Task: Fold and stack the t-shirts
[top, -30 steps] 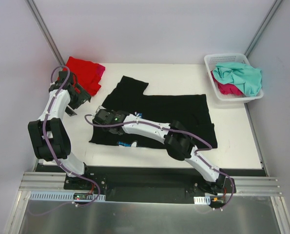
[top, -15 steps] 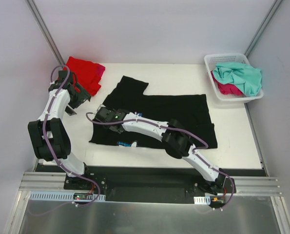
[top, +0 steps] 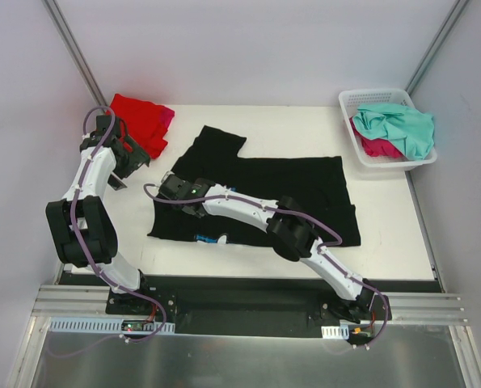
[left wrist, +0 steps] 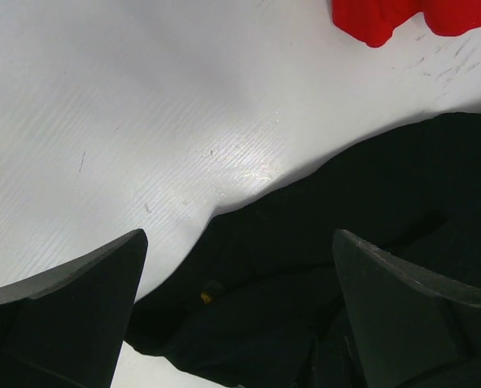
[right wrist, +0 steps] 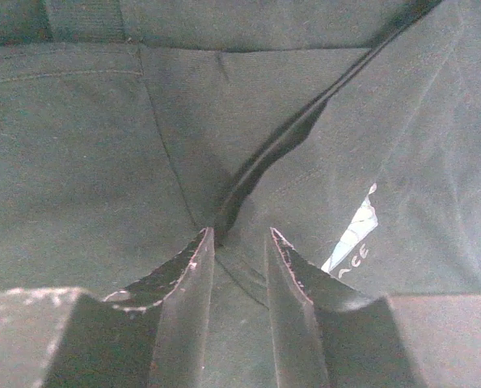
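A large black t-shirt [top: 297, 186] lies spread across the middle of the table. My right gripper [top: 170, 188] presses down on its left part. In the right wrist view its jaws [right wrist: 238, 234] stand narrowly open astride a raised fold of the black t-shirt [right wrist: 78, 162], next to a white print [right wrist: 352, 234]. My left gripper [top: 124, 173] hangs wide open and holds nothing, just left of the shirt; its fingers [left wrist: 62, 323] frame the shirt's edge [left wrist: 321, 267]. A folded red t-shirt [top: 141, 120] lies at the back left, with a magenta one [top: 169, 115] showing beneath it.
A white lattice basket [top: 361, 101] at the back right holds a teal t-shirt [top: 402, 125] on top of a pink one [top: 377, 147]. Bare white table [left wrist: 143, 97] lies between the red t-shirt [left wrist: 377, 20] and the black one.
My right gripper has edged slightly toward the back on the black t-shirt and its jaws have narrowed. The left arm has not moved.
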`<state>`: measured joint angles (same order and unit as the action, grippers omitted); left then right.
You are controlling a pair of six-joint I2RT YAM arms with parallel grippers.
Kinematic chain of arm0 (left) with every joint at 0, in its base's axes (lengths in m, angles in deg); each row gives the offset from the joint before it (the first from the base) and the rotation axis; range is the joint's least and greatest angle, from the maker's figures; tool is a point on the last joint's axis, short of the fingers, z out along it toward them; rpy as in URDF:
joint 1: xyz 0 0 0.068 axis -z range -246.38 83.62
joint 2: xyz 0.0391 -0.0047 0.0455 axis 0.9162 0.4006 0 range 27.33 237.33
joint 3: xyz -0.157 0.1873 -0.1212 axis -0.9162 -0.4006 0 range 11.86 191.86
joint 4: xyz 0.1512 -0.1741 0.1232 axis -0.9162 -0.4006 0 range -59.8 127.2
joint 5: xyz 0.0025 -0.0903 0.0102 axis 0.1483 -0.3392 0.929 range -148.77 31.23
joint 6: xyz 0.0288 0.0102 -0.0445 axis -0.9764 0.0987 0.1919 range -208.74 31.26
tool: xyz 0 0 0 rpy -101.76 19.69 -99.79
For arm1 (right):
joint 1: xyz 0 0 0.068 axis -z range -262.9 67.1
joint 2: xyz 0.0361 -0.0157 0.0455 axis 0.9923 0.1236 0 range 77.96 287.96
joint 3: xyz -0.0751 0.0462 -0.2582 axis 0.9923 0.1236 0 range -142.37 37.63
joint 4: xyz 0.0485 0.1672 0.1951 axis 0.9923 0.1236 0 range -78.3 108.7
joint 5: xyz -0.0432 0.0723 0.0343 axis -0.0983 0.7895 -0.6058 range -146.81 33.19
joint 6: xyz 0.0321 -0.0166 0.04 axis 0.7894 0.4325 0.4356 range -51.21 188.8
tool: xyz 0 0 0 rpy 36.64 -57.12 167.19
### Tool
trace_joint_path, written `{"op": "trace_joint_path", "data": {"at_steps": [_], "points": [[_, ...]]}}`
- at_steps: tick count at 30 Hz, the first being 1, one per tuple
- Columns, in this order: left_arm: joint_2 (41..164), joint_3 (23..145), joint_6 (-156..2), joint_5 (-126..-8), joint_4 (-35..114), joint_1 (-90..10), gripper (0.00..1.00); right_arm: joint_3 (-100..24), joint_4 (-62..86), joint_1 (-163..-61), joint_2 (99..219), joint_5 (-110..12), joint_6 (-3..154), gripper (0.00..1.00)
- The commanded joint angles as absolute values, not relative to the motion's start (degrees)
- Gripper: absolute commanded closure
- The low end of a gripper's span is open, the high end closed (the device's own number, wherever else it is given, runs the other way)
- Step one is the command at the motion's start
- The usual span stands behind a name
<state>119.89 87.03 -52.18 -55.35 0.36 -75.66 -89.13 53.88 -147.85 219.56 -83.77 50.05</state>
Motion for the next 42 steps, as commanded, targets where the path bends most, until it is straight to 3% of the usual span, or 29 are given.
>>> {"op": "trace_joint_path", "data": {"at_steps": [1, 7, 21, 42], "points": [[118.7, 88.7, -53.6, -55.2, -1.3, -74.9, 0.01, -91.0, 52.9, -147.4, 219.5, -83.8, 49.5, 0.71], [118.6, 88.8, -53.7, -55.1, -1.4, -74.9, 0.01, -90.9, 52.8, -146.8, 219.7, -83.7, 49.5, 0.73], [118.8, 88.9, -53.4, -55.6, -1.6, -74.4, 0.01, -88.3, 53.1, -146.1, 216.7, -84.1, 50.6, 0.97], [119.4, 89.1, -52.7, -55.8, -1.6, -72.4, 0.01, -83.1, 52.3, -140.5, 209.8, -89.4, 48.0, 0.99]]}}
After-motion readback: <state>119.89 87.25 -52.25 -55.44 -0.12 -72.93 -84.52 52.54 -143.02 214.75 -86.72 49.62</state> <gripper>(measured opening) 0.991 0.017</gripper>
